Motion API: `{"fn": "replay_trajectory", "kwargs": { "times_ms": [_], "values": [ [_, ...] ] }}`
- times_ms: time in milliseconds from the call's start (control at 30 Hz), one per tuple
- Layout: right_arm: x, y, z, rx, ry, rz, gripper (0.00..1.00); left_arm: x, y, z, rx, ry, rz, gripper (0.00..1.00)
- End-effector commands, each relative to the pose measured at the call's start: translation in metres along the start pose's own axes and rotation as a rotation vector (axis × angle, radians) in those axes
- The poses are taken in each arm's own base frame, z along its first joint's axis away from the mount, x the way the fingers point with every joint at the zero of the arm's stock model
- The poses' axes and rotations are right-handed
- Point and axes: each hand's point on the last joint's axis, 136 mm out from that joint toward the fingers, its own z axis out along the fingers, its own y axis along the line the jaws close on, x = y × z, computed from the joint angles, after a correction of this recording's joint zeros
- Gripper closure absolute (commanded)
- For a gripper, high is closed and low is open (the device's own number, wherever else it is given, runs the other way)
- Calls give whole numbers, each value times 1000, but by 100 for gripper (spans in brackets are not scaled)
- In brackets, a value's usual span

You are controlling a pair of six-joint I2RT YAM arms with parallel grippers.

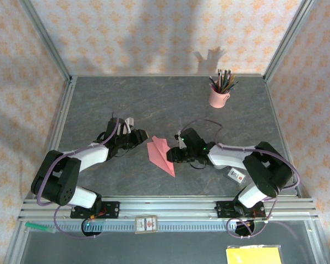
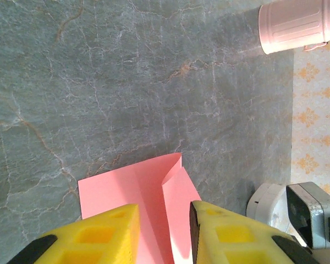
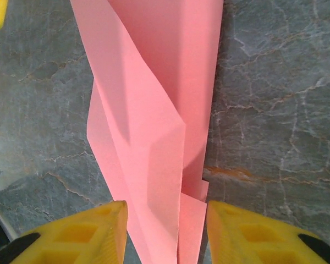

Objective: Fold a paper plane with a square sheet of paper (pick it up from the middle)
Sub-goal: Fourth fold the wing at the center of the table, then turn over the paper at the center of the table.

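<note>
The paper plane [image 1: 160,155] lies on the dark stone-patterned table [image 1: 154,104] between the two arms. It is already a narrow salmon-pink dart, with its point towards the near edge and its broad tail towards the left arm. The left gripper [image 2: 165,213] sits low at the tail end with its yellow fingers spread, and the pink sheet and its inner fold line run into the gap between them. The right gripper [image 3: 166,208] sits at the plane's right flank, also with its fingers parted, and the raised centre ridge and layered flaps pass between its pads. Neither claw seems to be pinching the paper, though the right wrist view is too close to rule out a pad brushing an edge. The two stations look deliberate. One arm at the wide end and one along the body can each pin or crease a part of the fold while the other works, and keeping low over the sheet would make any re-grip short. The flaps stand up slightly instead of lying flat, so the creases may want another press. The pencil cup [image 1: 219,98] stands well apart at the far right, out of the working area.
</note>
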Motion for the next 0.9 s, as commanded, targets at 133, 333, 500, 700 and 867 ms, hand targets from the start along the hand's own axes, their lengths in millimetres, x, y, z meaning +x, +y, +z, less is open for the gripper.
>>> {"fn": "replay_trajectory", "kwargs": {
  "times_ms": [133,333,500,700,867],
  "values": [
    [-11,17,5,-71,-13,-35,64,-1,-10,1,31,2,12,69],
    [-8,19,8,-95,1,-28,71,-1,-8,2,26,4,11,69],
    [-5,22,12,-124,14,-16,75,-1,-7,3,25,7,11,69],
    [-5,27,14,-153,20,-16,81,-1,-6,2,14,8,16,69],
    [-3,24,18,-146,27,-28,84,-2,-9,3,17,10,18,69]
  ]
}}
